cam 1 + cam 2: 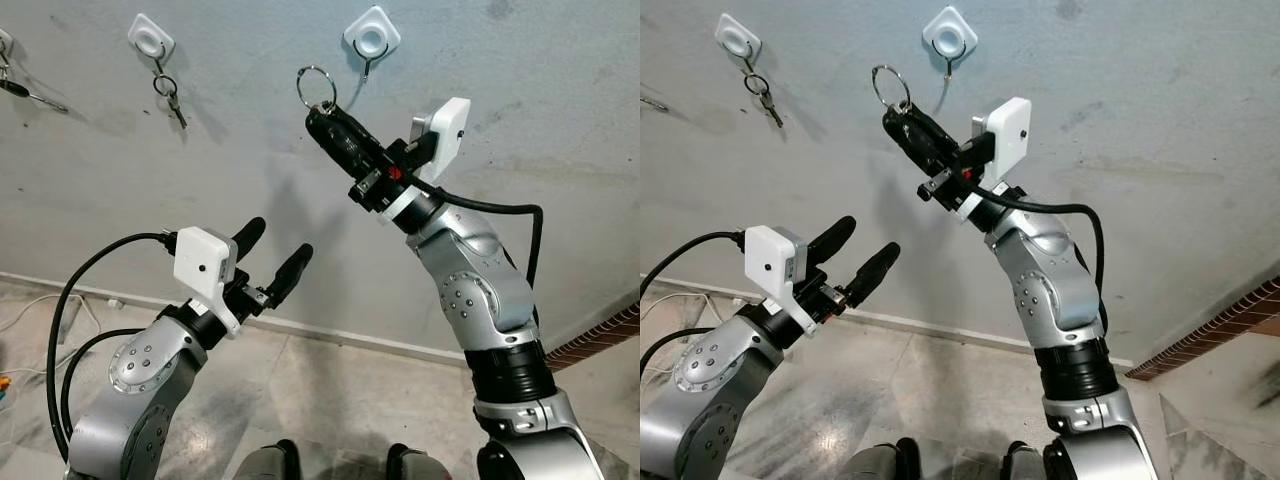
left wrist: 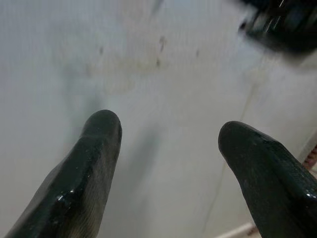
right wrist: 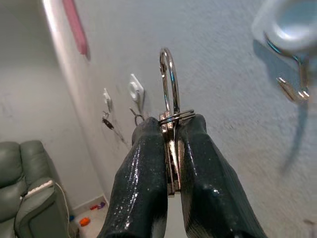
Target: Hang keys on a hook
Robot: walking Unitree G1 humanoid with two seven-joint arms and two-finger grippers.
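Note:
My right gripper (image 1: 322, 114) is raised toward the grey wall and shut on a set of keys; its silver key ring (image 1: 316, 86) sticks up past the fingertips. The ring (image 3: 168, 82) stands upright between the two black fingers (image 3: 141, 173). A white wall hook (image 1: 371, 38) with a bare metal prong sits just above and right of the ring, a short gap away. My left gripper (image 1: 280, 245) is held lower, open, with nothing between its fingers (image 2: 94, 163).
Another white hook (image 1: 151, 38) to the left carries a hanging key set (image 1: 170, 95). More keys (image 1: 20, 88) hang at the far left edge. A white skirting runs along the wall's foot above the marble floor (image 1: 330, 400). Cables trail at the lower left.

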